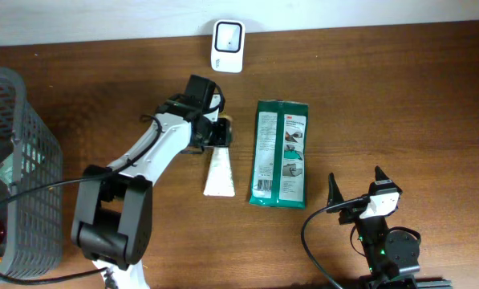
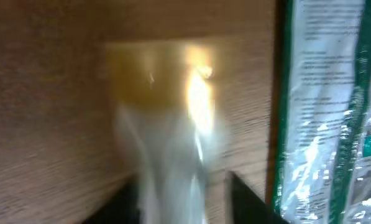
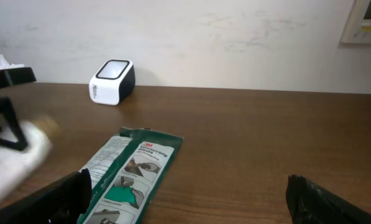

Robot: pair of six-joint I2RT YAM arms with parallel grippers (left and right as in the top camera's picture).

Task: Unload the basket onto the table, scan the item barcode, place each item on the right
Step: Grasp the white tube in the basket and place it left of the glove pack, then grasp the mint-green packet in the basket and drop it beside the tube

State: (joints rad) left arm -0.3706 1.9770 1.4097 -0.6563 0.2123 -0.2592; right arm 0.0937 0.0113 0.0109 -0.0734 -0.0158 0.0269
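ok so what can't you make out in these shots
- pale packet: left wrist view is blurred, no barcode readable
- green packet: print too small in overhead
- basket: contents cut off by overhead's left edge
- left hand: overhead, its own wrist hides whether it grips the pale packet

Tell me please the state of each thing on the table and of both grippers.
Scanner: standing by the wall, nothing before it.
Green packet: lying flat, untouched.
White pouch: in the air, its far end at the left gripper.
Left gripper: grip unclear, wrist view blurred.
Right gripper: open, empty.
Basket: upright, items inside.
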